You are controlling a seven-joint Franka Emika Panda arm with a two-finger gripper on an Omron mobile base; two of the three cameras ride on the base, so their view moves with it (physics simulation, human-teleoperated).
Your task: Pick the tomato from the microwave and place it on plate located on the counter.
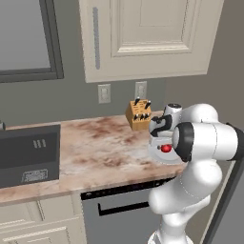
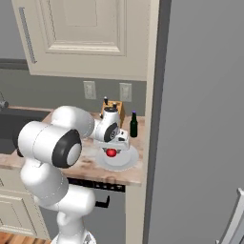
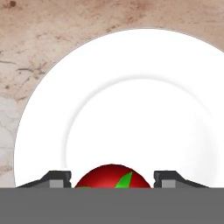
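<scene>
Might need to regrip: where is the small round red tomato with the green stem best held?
Across the widest middle of the small round red tomato, straight from above: its green stem faces the hand camera, and it sits between the gripper fingertips over the plain white plate.

A cream upper cabinet [image 1: 147, 35] hangs on the grey wall [image 1: 71, 97], with two white outlets [image 1: 104, 93] below it. A tall grey panel [image 2: 200, 119] stands at the right. The dishwasher [image 1: 119, 209] is dark grey.

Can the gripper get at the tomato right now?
Yes, it already has: the gripper is directly over the tomato, a fingertip on each side closed on it, holding it. The tomato sits on the plate; nothing is between them.
</scene>
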